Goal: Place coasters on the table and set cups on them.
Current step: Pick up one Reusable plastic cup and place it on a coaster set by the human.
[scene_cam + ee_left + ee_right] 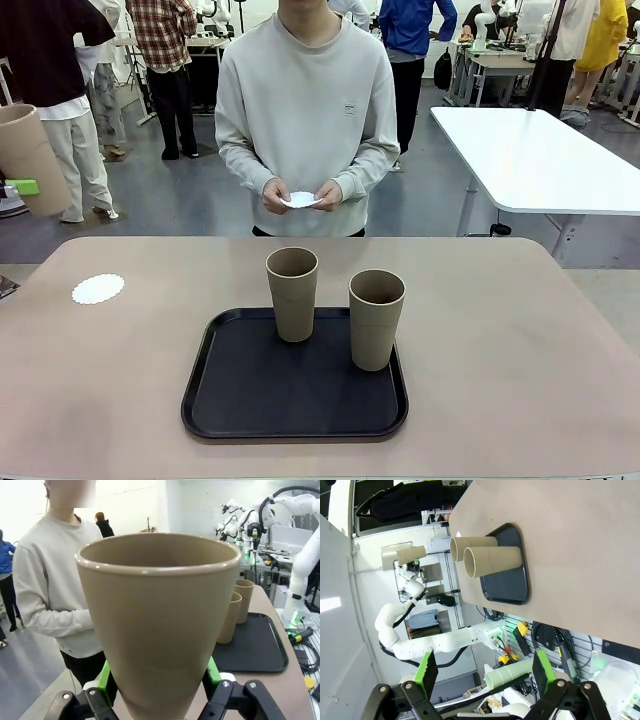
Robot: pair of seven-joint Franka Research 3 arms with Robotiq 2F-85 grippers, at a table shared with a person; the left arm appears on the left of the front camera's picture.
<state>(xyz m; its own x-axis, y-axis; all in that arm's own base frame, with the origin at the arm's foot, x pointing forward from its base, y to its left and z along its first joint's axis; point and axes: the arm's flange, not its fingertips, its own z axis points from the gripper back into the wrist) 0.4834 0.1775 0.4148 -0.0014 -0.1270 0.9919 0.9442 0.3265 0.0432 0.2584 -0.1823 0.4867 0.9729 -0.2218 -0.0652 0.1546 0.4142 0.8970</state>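
One cup (160,625) hangs in the air off the table's (520,330) left end, with the left gripper (159,675) clamped on its lower body. A coaster (98,289) lies bare nearby, so I'd guess the next move is lowering the cup dead center onto it. Two more cups (292,293) (376,318) wait on the tray (250,390). The right gripper (485,667) has its fingers spread and is empty.
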